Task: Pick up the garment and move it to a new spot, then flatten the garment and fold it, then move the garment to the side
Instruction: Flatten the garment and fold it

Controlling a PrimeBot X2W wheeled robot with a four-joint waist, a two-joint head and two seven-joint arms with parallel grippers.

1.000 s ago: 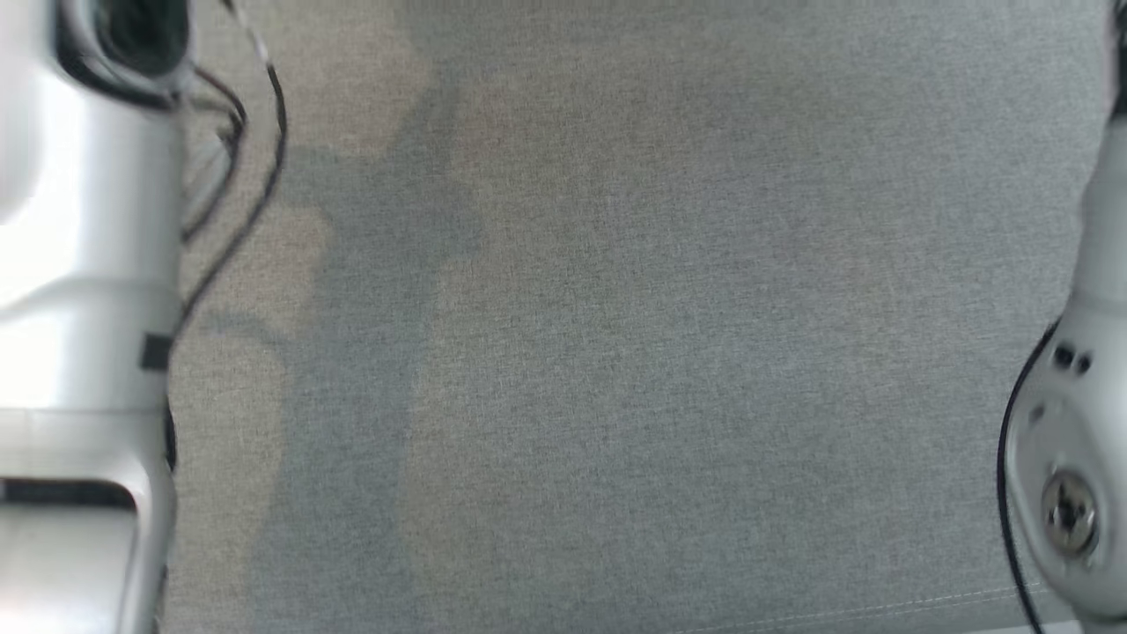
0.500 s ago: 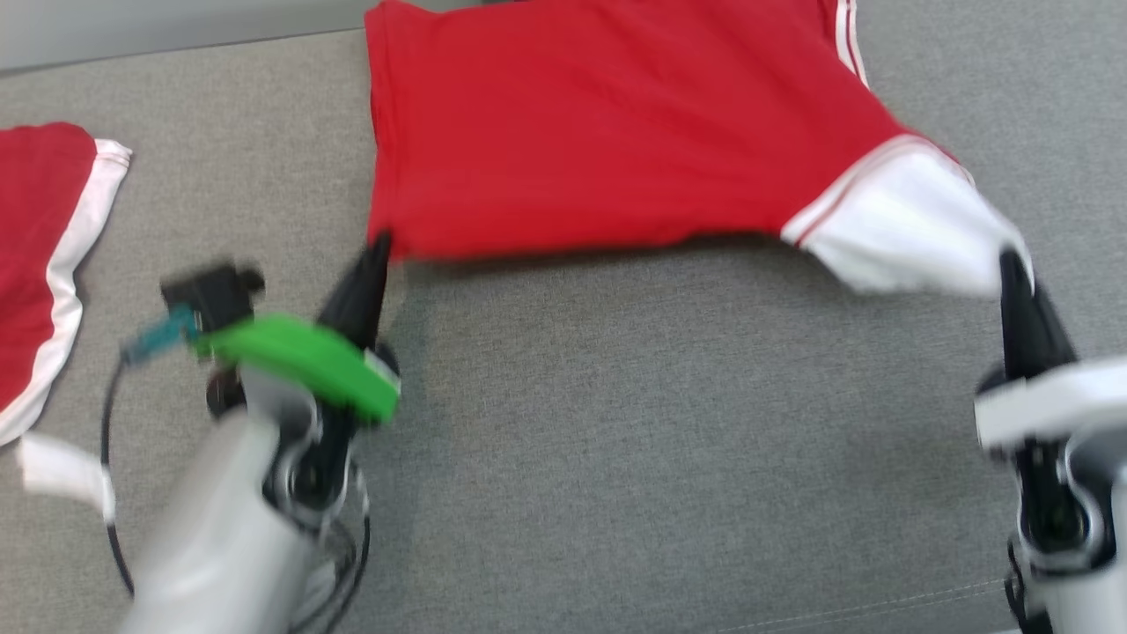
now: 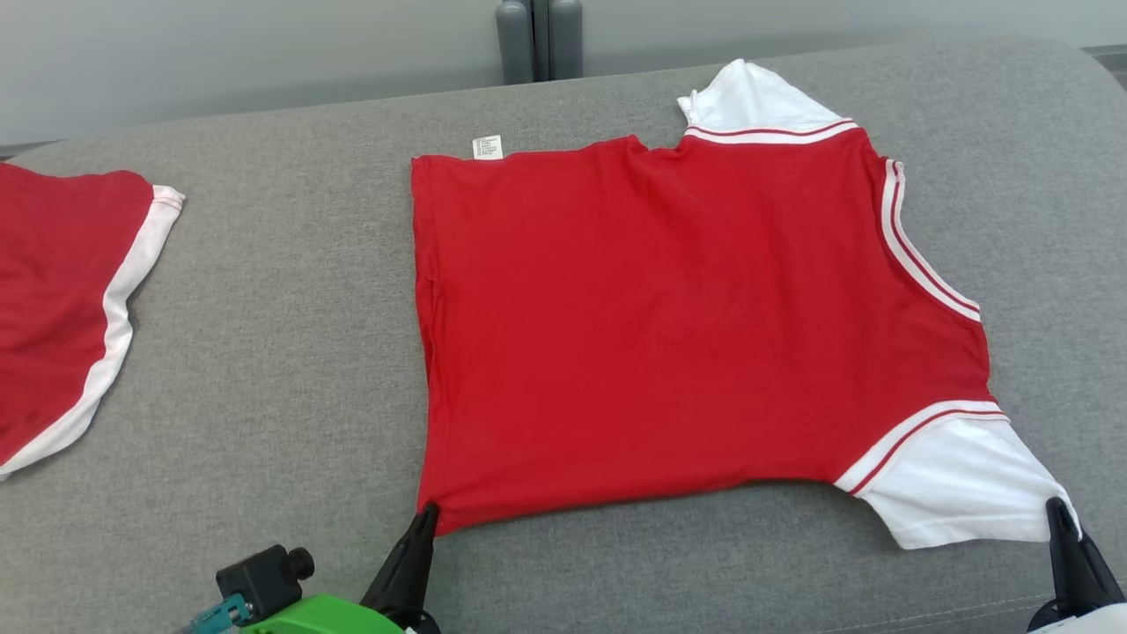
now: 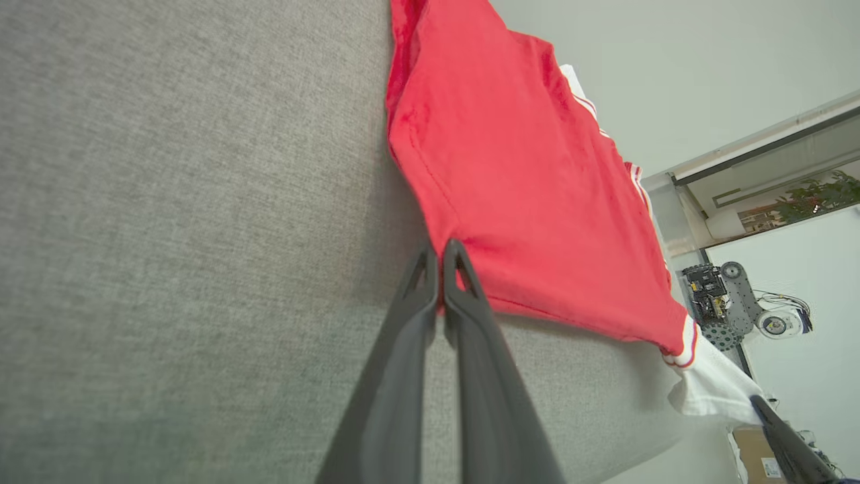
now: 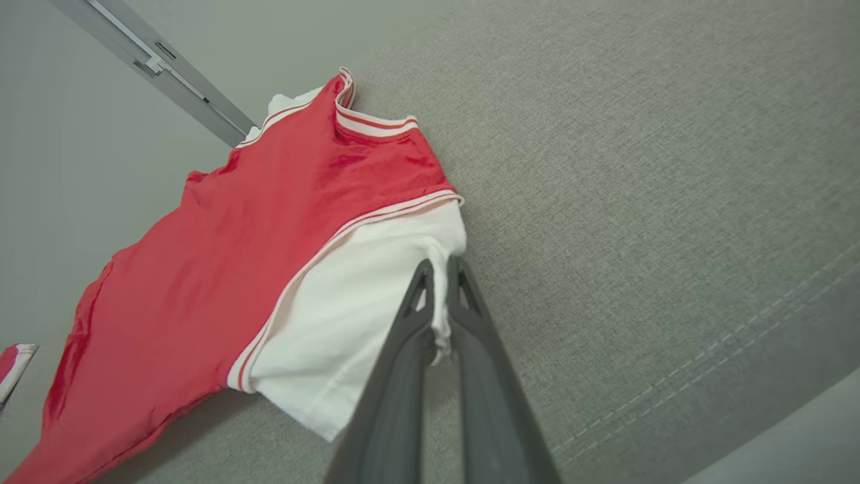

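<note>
The garment is a red T-shirt with white sleeves and red-and-white trim, spread flat on the grey cushion. My left gripper is shut on its near hem corner, and the left wrist view shows the red fabric pinched between the closed fingers at the left gripper. My right gripper is shut on the edge of the near white sleeve. In the right wrist view the right gripper clamps a fold of the white sleeve.
A second red garment with white trim lies at the cushion's left end. A grey post stands behind the cushion's far edge. The cushion's seamed front edge runs close to my right gripper.
The head camera has swung upward, from bare cushion and forearms to the whole shirt. Since half a second ago the shirt sits lower in view and lies flatter, both grippers still shut on it.
</note>
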